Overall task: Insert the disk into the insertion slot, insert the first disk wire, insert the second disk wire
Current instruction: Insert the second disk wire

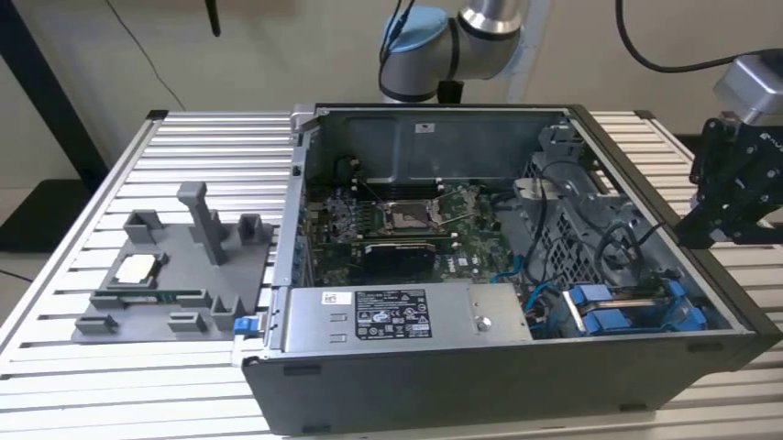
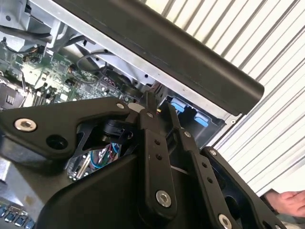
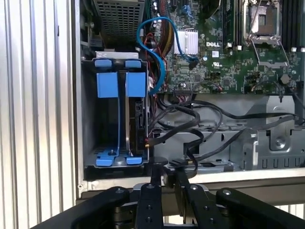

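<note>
One disk (image 3: 139, 121) (seemingly edgewise) lies lengthwise in the slot (image 3: 88, 119).

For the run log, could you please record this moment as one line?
gripper: above case rim, beside insertion slot | disk: seated in slot

You will find a white sticker (image 1: 374, 314) of dense print and code marks on the grey box (image 1: 490, 316), too fine to make out. Small white lettering (image 3: 213, 45) stands on the green board (image 3: 228, 71).
</note>
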### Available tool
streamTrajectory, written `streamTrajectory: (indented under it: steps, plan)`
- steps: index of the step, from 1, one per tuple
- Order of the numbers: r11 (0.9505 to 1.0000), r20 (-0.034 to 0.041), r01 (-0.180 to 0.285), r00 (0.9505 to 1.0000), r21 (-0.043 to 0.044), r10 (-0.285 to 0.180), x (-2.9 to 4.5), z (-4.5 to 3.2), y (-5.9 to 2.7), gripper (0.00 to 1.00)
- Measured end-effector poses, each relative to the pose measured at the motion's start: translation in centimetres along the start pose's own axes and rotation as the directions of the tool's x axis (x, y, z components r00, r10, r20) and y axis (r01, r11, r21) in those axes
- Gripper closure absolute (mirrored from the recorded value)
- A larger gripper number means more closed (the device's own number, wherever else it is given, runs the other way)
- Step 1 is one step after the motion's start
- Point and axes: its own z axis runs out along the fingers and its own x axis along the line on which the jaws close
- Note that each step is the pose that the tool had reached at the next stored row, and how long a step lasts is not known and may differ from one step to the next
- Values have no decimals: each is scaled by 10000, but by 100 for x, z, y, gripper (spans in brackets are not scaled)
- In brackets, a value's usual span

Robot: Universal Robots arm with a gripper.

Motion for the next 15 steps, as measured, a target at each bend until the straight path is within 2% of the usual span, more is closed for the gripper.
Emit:
streamTrajectory:
  steps: [3, 4, 6, 8, 12, 15]
  plan:
    - [10000, 474, -4, 9989, -10, 5, 8, 8, 0, 74]
    - [10000, 567, -7, 9984, -12, 8, 14, 11, -1, 74]
    - [10000, 600, -24, 9982, -13, 25, 26, 19, -2, 74]
    - [10000, 602, -51, 9982, -20, 52, 41, 22, -2, 82]
    - [9999, 605, -105, 9981, -46, 108, 63, 20, -2, 84]
    - [9999, 611, -109, 9981, -47, 111, 67, 21, 32, 84]
